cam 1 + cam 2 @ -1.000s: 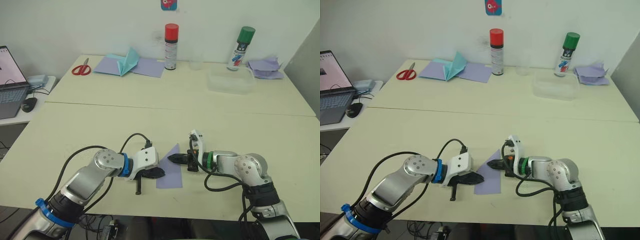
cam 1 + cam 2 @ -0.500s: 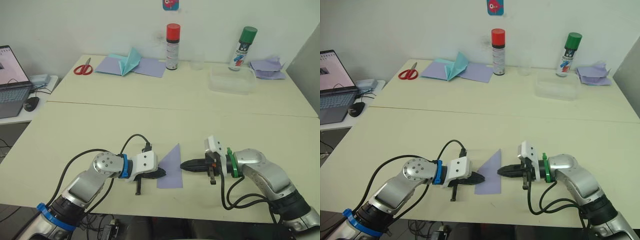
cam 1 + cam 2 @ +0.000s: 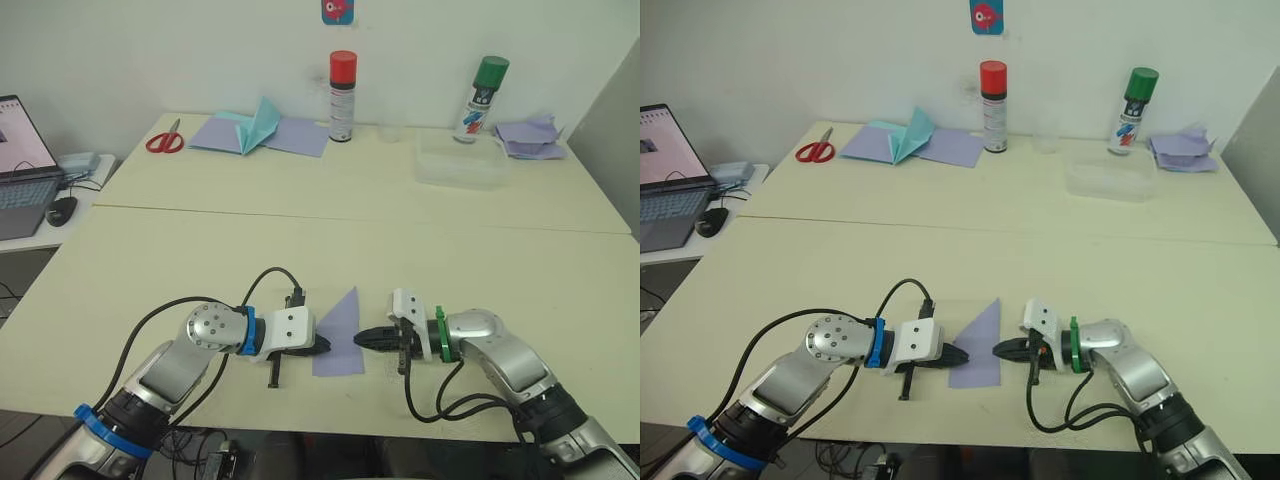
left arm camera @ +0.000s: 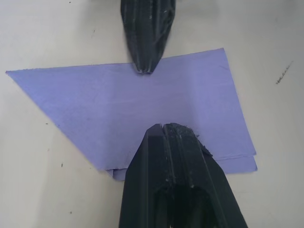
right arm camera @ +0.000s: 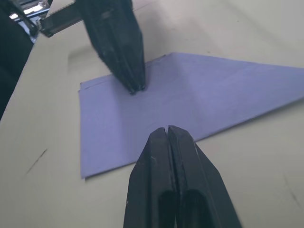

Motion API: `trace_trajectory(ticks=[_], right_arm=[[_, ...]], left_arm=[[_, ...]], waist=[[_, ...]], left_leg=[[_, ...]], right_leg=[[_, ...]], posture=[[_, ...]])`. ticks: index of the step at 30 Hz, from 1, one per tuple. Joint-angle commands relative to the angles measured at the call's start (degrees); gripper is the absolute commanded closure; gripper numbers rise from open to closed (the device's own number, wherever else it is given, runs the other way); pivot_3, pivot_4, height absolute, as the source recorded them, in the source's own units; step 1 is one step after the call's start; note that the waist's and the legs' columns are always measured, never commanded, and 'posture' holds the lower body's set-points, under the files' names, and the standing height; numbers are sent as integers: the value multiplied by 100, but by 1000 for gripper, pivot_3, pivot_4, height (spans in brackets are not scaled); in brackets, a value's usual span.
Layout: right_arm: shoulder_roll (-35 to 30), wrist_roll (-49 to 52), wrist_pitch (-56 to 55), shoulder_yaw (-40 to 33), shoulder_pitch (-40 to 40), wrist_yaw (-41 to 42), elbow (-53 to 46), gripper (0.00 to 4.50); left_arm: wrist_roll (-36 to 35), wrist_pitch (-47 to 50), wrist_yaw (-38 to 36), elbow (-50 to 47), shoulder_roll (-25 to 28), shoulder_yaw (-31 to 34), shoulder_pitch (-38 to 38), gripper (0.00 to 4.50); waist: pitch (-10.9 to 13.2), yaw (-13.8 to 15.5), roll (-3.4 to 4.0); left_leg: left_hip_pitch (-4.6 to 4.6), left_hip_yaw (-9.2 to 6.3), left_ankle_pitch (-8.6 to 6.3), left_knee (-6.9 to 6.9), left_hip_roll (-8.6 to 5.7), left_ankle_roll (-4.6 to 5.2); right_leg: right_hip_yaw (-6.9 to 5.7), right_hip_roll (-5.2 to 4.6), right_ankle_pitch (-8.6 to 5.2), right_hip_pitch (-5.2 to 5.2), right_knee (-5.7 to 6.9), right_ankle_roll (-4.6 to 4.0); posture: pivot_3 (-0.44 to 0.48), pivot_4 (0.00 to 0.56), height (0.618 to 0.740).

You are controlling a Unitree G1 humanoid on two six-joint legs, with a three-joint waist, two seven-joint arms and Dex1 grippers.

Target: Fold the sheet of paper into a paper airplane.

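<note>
The sheet of paper (image 3: 342, 325) is pale lavender and lies flat near the table's front edge, folded into a pointed wedge with its tip facing away from me. Layered edges show along its near side (image 4: 185, 164). My left gripper (image 3: 325, 348) is shut, and its tip rests on the paper's left part (image 4: 161, 127). My right gripper (image 3: 358, 339) is shut too, its tip meeting the paper's right edge (image 5: 167, 129). The two tips point at each other across the paper, a short way apart.
At the back of the table are red scissors (image 3: 163, 138), a teal folded paper shape (image 3: 258, 122) on lavender sheets, a red-capped can (image 3: 342, 82), a green-capped can (image 3: 483, 85), a clear plastic box (image 3: 460, 160) and crumpled lavender paper (image 3: 527, 135). A laptop (image 3: 20, 165) sits far left.
My right gripper left the paper, drew back to the right, then came back to the paper's right edge. The left gripper and the paper stayed put.
</note>
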Motion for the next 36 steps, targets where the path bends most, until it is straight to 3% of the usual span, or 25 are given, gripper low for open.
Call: trace_trajectory(ticks=[1,11,21,28,36], right_arm=[[131,13,617,-359,-142,-496,226,4473],[718,-159,955,-679,-798,-1328,875,4473],[1005,-220,532,-829,-1297,-1386,1399,4473],[977,64,-3,-953,-1383,-619,1096,4473],[658,-643,150,-68,-1202,-234,1194,4473]], left_arm=[[388,32,-89,391,70,-244,135,4500],[461,-177,-139,626,-24,-280,67,4500],[478,-267,-158,759,-22,-248,33,4500],[464,-294,-175,804,-27,-211,39,4500],[478,-339,-209,944,-86,-198,-86,4500]], waist=[[-2,-5,-1],[-9,-5,0],[-8,-6,1],[-3,-7,6],[-2,-1,7]], left_leg=[[18,0,0,-1,1,0],[22,0,0,0,0,0],[15,1,0,-4,-1,0],[8,1,0,-9,-1,0],[9,0,0,-9,-1,0]], right_leg=[[2,-4,-8,10,-1,-9],[-1,-7,-7,15,3,-15],[-1,-7,1,13,2,-30],[-2,-6,1,8,1,-31],[-2,-6,1,7,1,-30]], posture=[[0,150,740],[0,150,740],[0,150,740],[0,150,740],[0,150,740]])
